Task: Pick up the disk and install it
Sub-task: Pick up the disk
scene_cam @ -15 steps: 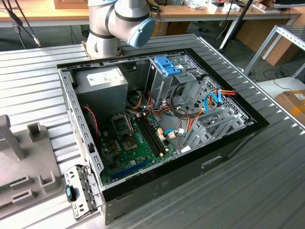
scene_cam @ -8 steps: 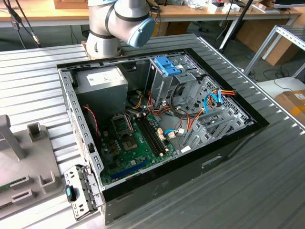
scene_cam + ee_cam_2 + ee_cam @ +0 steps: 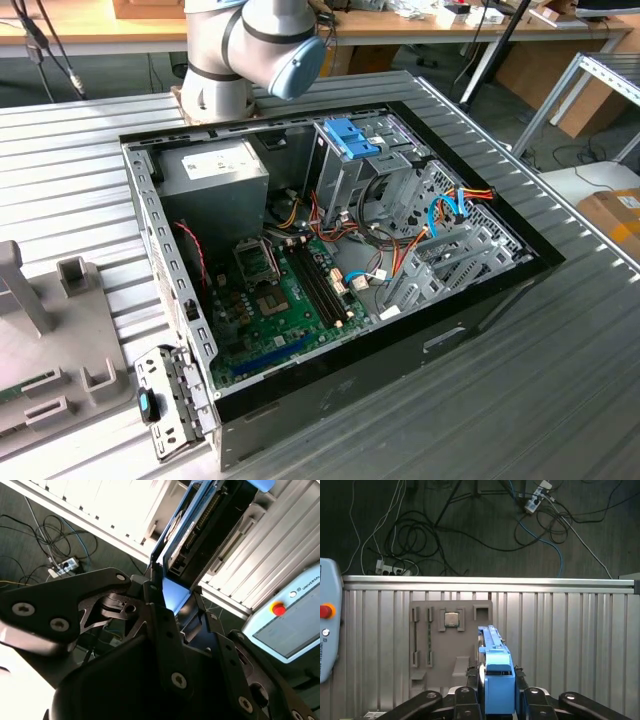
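Clamping the disk (image 3: 496, 680) by its blue rails, the jaws are holding it above the counter (image 3: 570, 635); first wrist view is showing a grey fixture plate (image 3: 445, 650); exterior view, the open computer case (image 3: 400, 360).

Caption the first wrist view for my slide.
The hand holds the blue-railed disk edge-on to the camera, with the ribbed metal table and a grey parts tray beyond.

Jaws tight on the disk (image 3: 498, 679)
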Robot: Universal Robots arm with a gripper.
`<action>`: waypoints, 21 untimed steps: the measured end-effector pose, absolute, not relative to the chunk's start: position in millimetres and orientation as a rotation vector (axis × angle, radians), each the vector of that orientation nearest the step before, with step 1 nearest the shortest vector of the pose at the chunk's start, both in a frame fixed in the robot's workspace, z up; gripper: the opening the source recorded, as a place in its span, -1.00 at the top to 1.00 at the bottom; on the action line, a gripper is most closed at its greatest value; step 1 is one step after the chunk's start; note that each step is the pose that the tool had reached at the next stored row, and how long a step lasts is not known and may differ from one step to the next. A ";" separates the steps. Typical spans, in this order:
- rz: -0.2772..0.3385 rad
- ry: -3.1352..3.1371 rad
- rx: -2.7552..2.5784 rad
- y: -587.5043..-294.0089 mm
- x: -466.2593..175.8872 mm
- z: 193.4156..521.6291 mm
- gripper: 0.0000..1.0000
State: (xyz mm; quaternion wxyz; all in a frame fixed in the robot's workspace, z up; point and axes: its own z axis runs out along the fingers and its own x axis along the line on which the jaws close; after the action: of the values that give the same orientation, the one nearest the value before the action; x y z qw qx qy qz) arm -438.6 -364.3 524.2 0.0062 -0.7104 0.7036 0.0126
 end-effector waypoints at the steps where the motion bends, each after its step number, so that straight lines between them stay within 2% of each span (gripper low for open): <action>1: 0.039 2.202 -2.223 -364.3 -435.1 524.2 0.26; 21: 0.040 2.202 -2.223 -364.3 -365.8 524.2 0.26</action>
State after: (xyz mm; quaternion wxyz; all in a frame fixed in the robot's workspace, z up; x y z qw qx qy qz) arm -365.8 -364.3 524.2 0.0061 -0.7104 0.7036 0.0126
